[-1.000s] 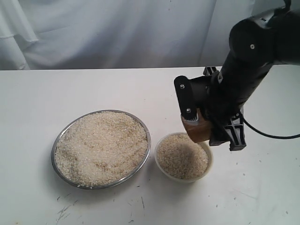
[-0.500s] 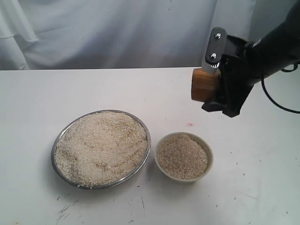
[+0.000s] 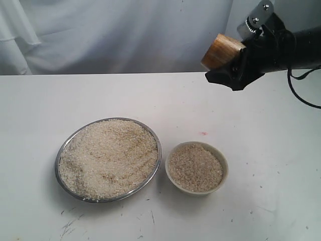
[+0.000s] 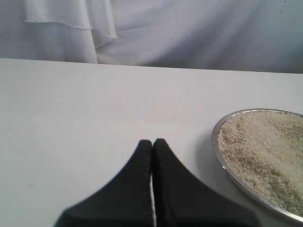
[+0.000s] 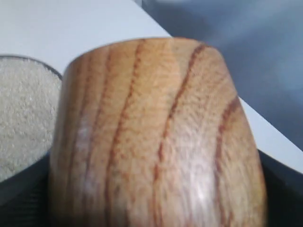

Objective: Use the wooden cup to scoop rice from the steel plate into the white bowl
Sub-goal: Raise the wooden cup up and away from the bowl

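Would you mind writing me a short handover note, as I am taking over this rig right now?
Left gripper: shut, empty, near the steel plate.
Right gripper: clamped on the wooden cup, held tilted, high above the table, beyond the white bowl.
Done: the bowl is nearly full of rice.
Left: the plate holds plenty more; scoop again if more is wanted, otherwise set the cup down.

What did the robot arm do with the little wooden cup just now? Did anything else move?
The right end effector, still gripping the wooden cup, lifted it from just over the white bowl and swung it up and back to the right. Nothing was let go. The bowl, the steel plate and the rice stayed where they were.
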